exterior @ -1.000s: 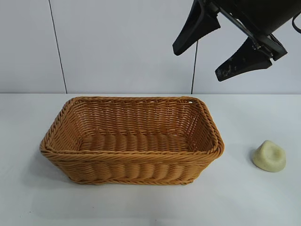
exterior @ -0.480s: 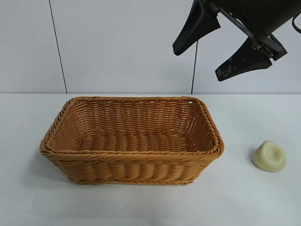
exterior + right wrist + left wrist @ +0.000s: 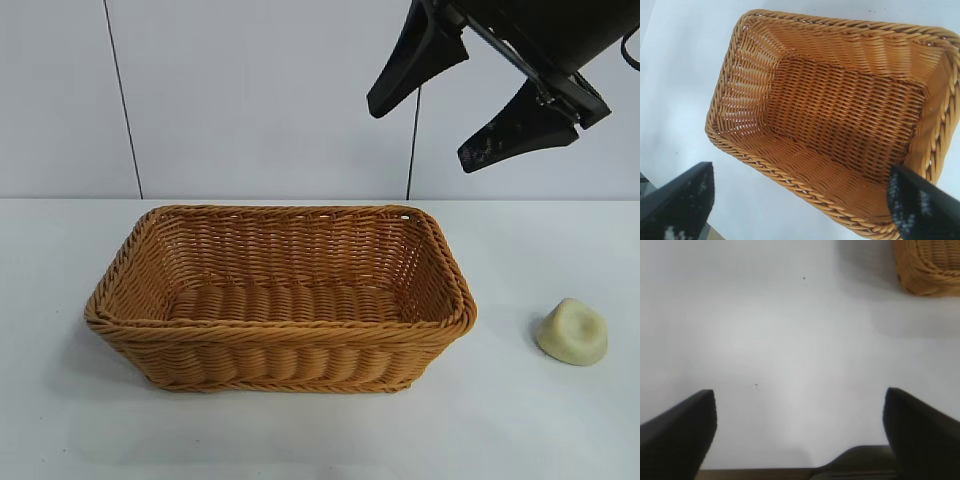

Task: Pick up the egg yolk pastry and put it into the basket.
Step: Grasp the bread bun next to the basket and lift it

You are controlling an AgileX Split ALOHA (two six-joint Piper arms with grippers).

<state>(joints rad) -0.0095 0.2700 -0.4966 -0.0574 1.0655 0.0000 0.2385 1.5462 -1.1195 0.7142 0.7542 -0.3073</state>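
Outside, exterior view: basket [image 3: 280,297] sits on the white table [image 3: 520,430], a little left of centre. Its long axis runs left to right across the view, open side up, nothing inside. Egg yolk pastry [image 3: 572,332] lies on the table well to the right of the basket, apart from it, near the right edge of the view. It rests flat side down with the dimpled top facing up; it is roundish, so no clear long axis. Right tool [image 3: 468,103] hangs high above the table, over the right end of the basket, fingers spread wide, holding nothing. Left arm does not show in this view.

Left wrist view: left tool [image 3: 800,425] hovers over bare table, its two dark fingers wide apart with nothing between them. One corner of the basket [image 3: 930,265] shows farther off.

Right wrist view: right tool [image 3: 800,200] looks down at a slant into the basket [image 3: 765,165]. Woven floor and sloping walls are in full sight, interior holding nothing. Fingers stand far apart, one over the table beside the basket, the other over its rim. Pastry is out of this view.
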